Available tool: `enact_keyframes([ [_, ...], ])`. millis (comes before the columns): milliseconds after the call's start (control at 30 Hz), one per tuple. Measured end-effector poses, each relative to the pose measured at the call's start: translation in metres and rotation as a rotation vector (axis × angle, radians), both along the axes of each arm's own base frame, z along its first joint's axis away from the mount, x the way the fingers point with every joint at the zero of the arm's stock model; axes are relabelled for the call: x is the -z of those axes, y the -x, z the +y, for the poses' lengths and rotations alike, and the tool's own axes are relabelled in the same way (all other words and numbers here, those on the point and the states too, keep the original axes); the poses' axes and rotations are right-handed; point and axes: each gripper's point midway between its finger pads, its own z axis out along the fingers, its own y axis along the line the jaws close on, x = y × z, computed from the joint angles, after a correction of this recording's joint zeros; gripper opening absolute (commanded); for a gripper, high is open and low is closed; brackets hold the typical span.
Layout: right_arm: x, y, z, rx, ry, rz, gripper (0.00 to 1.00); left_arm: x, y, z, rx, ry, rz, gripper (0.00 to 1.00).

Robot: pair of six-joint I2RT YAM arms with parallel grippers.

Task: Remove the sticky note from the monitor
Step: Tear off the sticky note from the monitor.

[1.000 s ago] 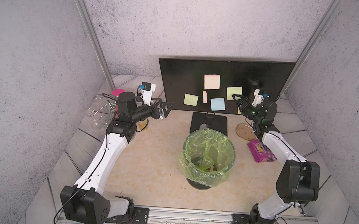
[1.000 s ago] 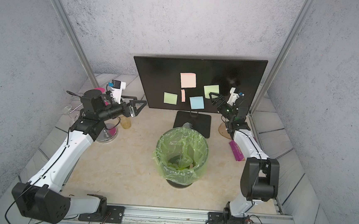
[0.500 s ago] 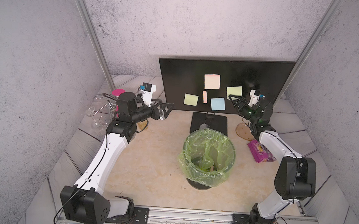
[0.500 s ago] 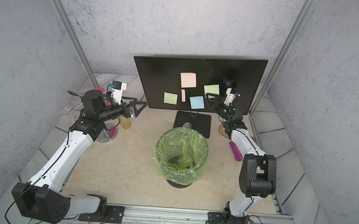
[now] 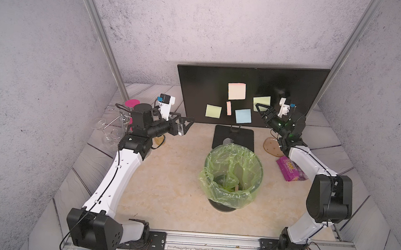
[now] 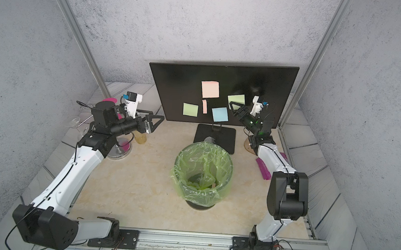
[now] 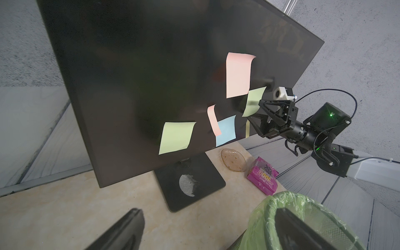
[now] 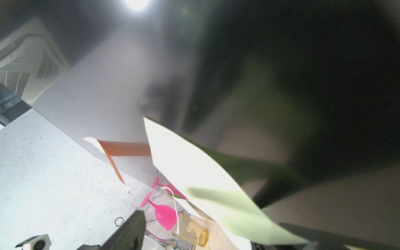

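The monitor [image 5: 197, 86] [image 6: 173, 85] stands at the back of the table with several sticky notes on its screen. There is a large pink one [image 5: 236, 91], a narrow pink strip [image 5: 228, 108], a blue one [image 5: 243, 115] and a green one [image 5: 213, 111] at the left. My right gripper [image 5: 259, 110] [image 6: 232, 108] [image 7: 254, 109] is open at the right-hand green sticky note [image 5: 262, 101] [image 8: 194, 168]. The note's loose lower edge lies between the jaws. My left gripper [image 5: 186, 127] [image 6: 156, 125] hangs open and empty beside the monitor's left edge.
A bin with a green liner [image 5: 233, 176] stands in front of the monitor's base [image 5: 233, 137]. An amber plate [image 5: 271, 146] and a pink packet [image 5: 290, 169] lie under my right arm. Clear and pink glasses [image 5: 112, 124] and an amber tumbler [image 6: 140, 138] stand at the left.
My right gripper has barely moved at the right green note, and its jaws have narrowed slightly. The left arm has not moved.
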Motion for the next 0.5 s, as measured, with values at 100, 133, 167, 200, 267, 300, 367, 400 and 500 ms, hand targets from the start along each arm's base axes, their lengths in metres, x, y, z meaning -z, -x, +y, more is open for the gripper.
enact_keyframes([
  [100, -0.001, 0.0, 0.0, -0.001, -0.002, -0.005, 0.76, 0.001, 0.0, 0.0, 0.001, -0.002, 0.001, 1.0],
  [133, -0.002, 0.0, 0.0, -0.002, -0.002, -0.008, 0.75, 0.0, 0.0, 0.0, 0.0, -0.002, 0.0, 1.0],
  [167, -0.002, 0.001, 0.0, -0.002, -0.003, -0.01, 0.75, 0.0, 0.0, 0.0, 0.001, -0.002, 0.0, 1.0],
  [200, -0.003, 0.001, 0.0, -0.003, -0.004, -0.016, 0.74, 0.0, 0.0, 0.0, 0.0, -0.002, 0.0, 1.0],
  [267, -0.005, 0.002, 0.0, -0.002, -0.006, -0.028, 0.72, 0.0, 0.0, 0.0, 0.001, -0.003, 0.0, 1.0],
  [300, -0.005, 0.003, 0.0, -0.002, -0.006, -0.034, 0.71, 0.0, 0.0, 0.0, 0.001, -0.004, -0.001, 1.0],
  [367, -0.005, 0.005, -0.001, 0.0, -0.006, -0.041, 0.67, 0.0, 0.0, 0.0, 0.001, -0.004, -0.002, 1.0],
  [400, -0.006, 0.007, -0.001, 0.001, -0.006, -0.042, 0.64, 0.0, 0.0, 0.0, 0.001, -0.004, -0.002, 1.0],
  [500, -0.01, 0.012, -0.001, 0.002, -0.005, -0.055, 0.54, 0.0, 0.0, 0.0, 0.001, -0.004, -0.002, 1.0],
])
